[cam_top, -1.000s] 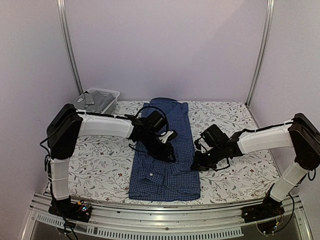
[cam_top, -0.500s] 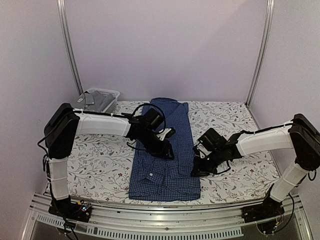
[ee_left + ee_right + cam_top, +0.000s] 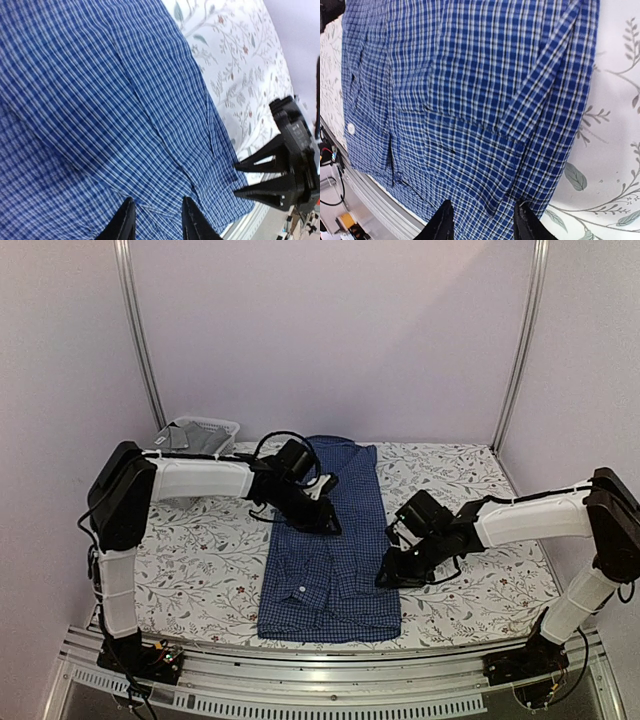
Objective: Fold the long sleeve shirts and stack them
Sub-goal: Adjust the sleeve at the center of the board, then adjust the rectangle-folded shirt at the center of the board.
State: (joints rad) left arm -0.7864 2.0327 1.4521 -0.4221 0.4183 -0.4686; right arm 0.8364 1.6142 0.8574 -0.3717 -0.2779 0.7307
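Hovering with its two black fingers parted and nothing between them, the left gripper (image 3: 328, 518) hangs just above the far half of the dark blue fine-checked button-up shirt (image 3: 325, 570). The right gripper (image 3: 383, 580) is also spread and empty, and sits low at the shirt's right edge, near where a folded-in sleeve crosses the body at a slant. The shirt lies flat at the middle of the table as a long, narrow strip, collar at the far end and hem at the near edge. Its sides and sleeves look already turned inward, so the lengthwise folds appear finished. The strip has not yet been doubled over end to end, and that crosswise folding seems to be the next piece of work. With one gripper over the far half and the other at the side, neither holds cloth at present. Under the shirt spreads the white floral-printed table cover (image 3: 200, 560), bare on both sides of the garment. At the far left corner, well apart from the blue shirt, stands a white mesh plastic basket (image 3: 225, 427) with the plain grey shirt (image 3: 183, 438) bundled inside, apparently unfolded. Going by this, the first garment is roughly halfway folded, the second waits untouched, and no stack has begun.
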